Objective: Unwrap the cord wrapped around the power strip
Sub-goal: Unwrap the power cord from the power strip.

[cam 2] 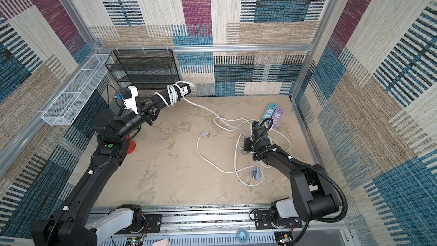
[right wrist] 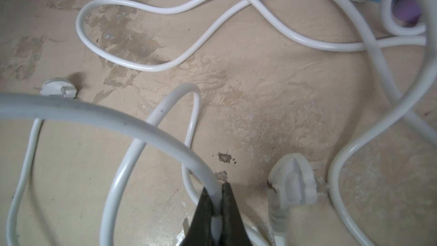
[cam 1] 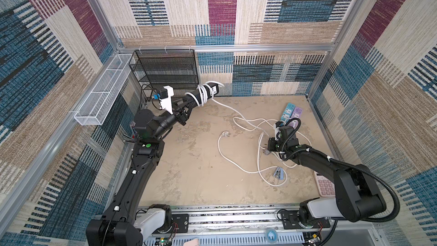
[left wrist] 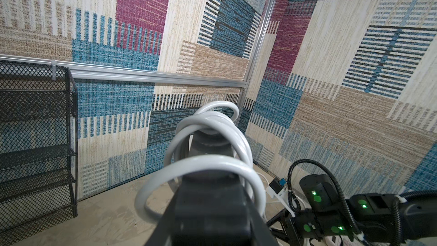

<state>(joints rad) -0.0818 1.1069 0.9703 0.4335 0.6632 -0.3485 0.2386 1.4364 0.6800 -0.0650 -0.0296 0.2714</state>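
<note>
The black power strip (cam 1: 196, 97) is held up off the table at the back left, with my left gripper (cam 1: 186, 107) shut on its near end. The white cord (cam 1: 203, 92) still circles its far half in a few loose loops, which fill the left wrist view around the strip (left wrist: 212, 204). From there the cord drops to the table and trails to the right in slack curves (cam 1: 238, 114). My right gripper (cam 1: 267, 151) is low over the table at the right and is shut on the cord (right wrist: 118, 119), pinched between its fingertips (right wrist: 218, 192).
A black mesh shelf (cam 1: 165, 72) and a white wire basket (cam 1: 104, 91) stand at the back left. Blue and purple power strips (cam 1: 292, 112), a blue clip (cam 1: 277, 172) and a pink calculator (cam 1: 325, 185) lie at the right. A white plug (right wrist: 293, 185) lies beside the right gripper.
</note>
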